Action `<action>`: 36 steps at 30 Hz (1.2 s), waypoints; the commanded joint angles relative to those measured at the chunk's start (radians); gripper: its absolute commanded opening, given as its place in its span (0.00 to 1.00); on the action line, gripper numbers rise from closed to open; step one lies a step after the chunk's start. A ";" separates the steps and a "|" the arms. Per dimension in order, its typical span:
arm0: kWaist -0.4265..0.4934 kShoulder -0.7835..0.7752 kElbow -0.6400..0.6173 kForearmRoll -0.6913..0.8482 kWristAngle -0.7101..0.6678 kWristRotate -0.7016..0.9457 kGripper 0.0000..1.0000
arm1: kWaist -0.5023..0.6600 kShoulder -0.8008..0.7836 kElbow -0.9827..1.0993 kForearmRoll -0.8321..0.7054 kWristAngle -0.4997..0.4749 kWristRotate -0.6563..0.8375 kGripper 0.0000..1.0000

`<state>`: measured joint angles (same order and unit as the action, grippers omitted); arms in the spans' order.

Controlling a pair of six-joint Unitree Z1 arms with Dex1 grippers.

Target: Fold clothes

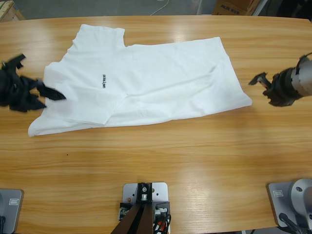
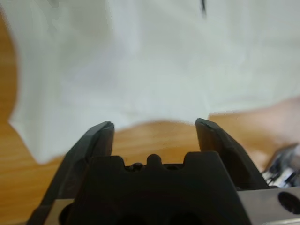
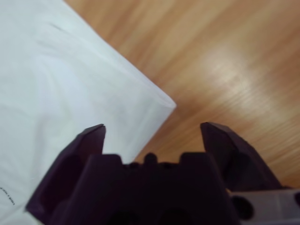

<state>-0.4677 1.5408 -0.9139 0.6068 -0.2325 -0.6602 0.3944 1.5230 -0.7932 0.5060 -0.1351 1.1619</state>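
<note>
The clothes are one white T-shirt [image 1: 146, 83] lying flat on the wooden table [image 1: 146, 156], with small black lettering [image 1: 104, 80] toward its left end. My left gripper [image 1: 48, 90] is at the shirt's left edge. In the left wrist view it [image 2: 154, 125] is open, with the shirt's edge [image 2: 140, 70] just ahead of the tips and nothing between them. My right gripper [image 1: 265, 90] hovers just off the shirt's right corner [image 1: 246, 101]. It [image 3: 152, 129] is open and empty, and the shirt corner [image 3: 70, 84] lies ahead of the gap between its jaws.
Bare tabletop runs along the front and on the right past the shirt. Beyond the far edge are a cardboard box [image 1: 234, 6], a white cable [image 1: 161, 6] on the floor and a wooden piece [image 1: 7, 9] at the top left.
</note>
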 commanded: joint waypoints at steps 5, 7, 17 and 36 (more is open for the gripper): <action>-0.085 0.069 0.101 -0.024 0.058 -0.040 0.65 | -0.097 0.090 0.092 -0.156 0.109 0.059 0.65; -0.085 0.075 0.099 -0.029 0.058 -0.041 0.65 | -0.119 0.107 0.088 -0.162 0.118 0.056 0.65; -0.083 0.101 0.100 -0.053 0.058 -0.042 0.66 | -0.132 0.200 0.078 -0.201 0.127 0.053 0.60; -0.082 0.117 0.100 -0.062 0.056 -0.042 0.67 | -0.106 0.178 0.085 -0.097 0.071 0.063 0.00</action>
<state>-0.5429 1.6222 -0.8425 0.5564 -0.1876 -0.6892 0.2794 1.7079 -0.7237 0.3131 -0.0195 1.1984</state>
